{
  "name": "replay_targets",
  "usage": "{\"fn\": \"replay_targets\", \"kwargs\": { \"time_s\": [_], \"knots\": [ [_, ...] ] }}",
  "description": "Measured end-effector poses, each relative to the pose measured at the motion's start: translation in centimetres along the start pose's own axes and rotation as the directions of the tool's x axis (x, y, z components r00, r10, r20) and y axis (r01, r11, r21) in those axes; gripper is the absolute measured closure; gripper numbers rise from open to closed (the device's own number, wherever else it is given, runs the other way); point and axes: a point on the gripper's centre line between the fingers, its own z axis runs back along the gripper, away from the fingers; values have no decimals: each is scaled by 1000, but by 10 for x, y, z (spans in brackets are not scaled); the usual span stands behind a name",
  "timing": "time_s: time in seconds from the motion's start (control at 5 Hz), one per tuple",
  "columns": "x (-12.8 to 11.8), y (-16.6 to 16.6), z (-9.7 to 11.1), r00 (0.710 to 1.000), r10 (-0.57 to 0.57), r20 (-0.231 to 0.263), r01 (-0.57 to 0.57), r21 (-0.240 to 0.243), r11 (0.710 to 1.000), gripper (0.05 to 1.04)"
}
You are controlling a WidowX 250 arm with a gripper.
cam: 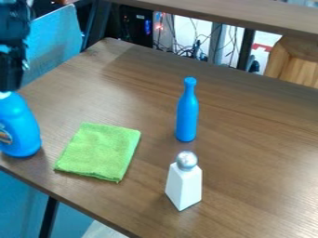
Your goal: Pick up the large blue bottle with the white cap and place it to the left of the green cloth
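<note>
We can't tell how open our upper-left gripper [9,87] is or what it holds; bumping the left bottle [20,125] could topple it.

fairly bright in here, light's soft. pale sheen on table [261,186], esp. rt side; glint on silver cap [187,160]; faint shadow by l. blue bottle [18,128]. darker behind, w/ blue glow on black box [135,28].

We see our arm [14,21] in matte black, blocky with uneven edges, and our claw [10,72] equally black.
</note>
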Motion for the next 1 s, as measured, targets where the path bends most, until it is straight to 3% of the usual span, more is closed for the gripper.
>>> {"fn": "replay_targets", "kwargs": {
  "time_s": [0.2,0.6,1.0],
  "knots": [
    [-3,-8,15,994,-60,88,61,-5,998,68],
    [-12,-19,36,978,-101,181,101,11,995,77],
    [11,-64,53,950,-229,211,219,69,973,77]
  ]
}}
